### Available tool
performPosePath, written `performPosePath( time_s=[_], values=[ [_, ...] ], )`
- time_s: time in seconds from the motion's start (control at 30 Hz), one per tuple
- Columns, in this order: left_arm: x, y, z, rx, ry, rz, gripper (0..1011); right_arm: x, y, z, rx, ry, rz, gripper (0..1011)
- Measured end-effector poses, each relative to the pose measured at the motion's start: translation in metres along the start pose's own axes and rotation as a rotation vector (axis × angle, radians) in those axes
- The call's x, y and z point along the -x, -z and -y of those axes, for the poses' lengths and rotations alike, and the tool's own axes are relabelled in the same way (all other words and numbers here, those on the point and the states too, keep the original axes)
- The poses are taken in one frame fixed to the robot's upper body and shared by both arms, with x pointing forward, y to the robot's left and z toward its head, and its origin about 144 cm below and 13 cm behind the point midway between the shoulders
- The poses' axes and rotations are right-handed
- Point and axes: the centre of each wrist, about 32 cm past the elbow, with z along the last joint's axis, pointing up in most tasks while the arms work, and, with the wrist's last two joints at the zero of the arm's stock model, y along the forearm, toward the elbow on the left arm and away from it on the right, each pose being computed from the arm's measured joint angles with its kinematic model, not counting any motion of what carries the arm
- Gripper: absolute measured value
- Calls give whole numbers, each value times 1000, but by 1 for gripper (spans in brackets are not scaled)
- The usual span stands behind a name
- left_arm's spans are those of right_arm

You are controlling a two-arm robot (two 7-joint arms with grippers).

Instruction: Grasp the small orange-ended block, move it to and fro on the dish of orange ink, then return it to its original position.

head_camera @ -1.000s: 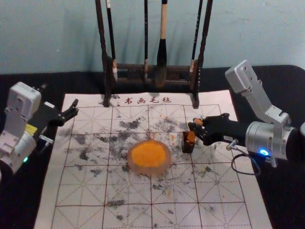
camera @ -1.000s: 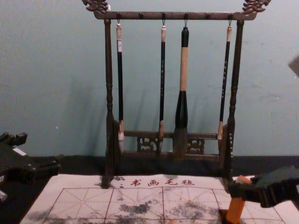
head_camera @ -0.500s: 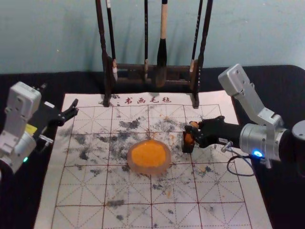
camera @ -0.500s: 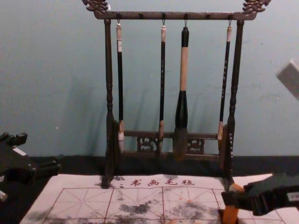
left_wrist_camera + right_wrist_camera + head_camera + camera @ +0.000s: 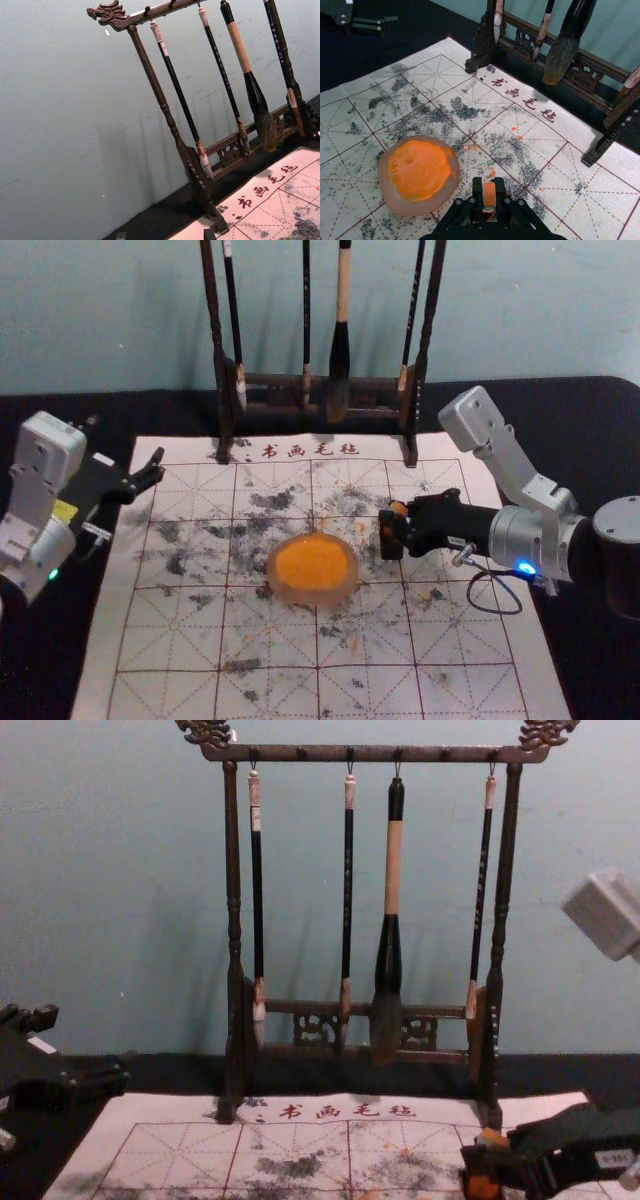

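The orange-ended block [image 5: 398, 508] stands upright to the right of the dish of orange ink [image 5: 313, 567], its lower part at a small dark holder [image 5: 391, 547]. My right gripper [image 5: 393, 524] reaches in from the right and is shut on it. In the right wrist view, the block [image 5: 489, 194] is pinched between both fingers of the right gripper [image 5: 489, 197]; the dish [image 5: 418, 175] lies beside them. Whether the block's lower end sits fully inside the holder is hidden. My left gripper [image 5: 152, 469] is parked at the far left, open; its tips edge into the left wrist view.
A wooden rack [image 5: 281, 395] with hanging brushes, including a large one [image 5: 340, 370], stands behind the ink-stained white mat [image 5: 170, 640]. Dark table surface [image 5: 560, 460] surrounds the mat.
My right gripper has moved left and down with the block, from above and right of the dark holder to it. The dish and left arm have stayed still.
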Motion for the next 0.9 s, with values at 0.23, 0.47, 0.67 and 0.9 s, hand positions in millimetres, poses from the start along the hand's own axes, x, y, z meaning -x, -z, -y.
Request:
performPosePath(
  time_s=[0.23,0.47,0.67,0.9],
  values=[
    [0,0,0,0,0,0,1001,1,1,-2,6,9,26,114],
    [0,0,0,0,0,0,1001,2,3,-2,11,10,42,114],
    [0,0,0,0,0,0,1001,2,4,-2,12,12,47,114],
    [0,0,0,0,0,0,1001,2,4,-2,10,15,50,116]
  ],
)
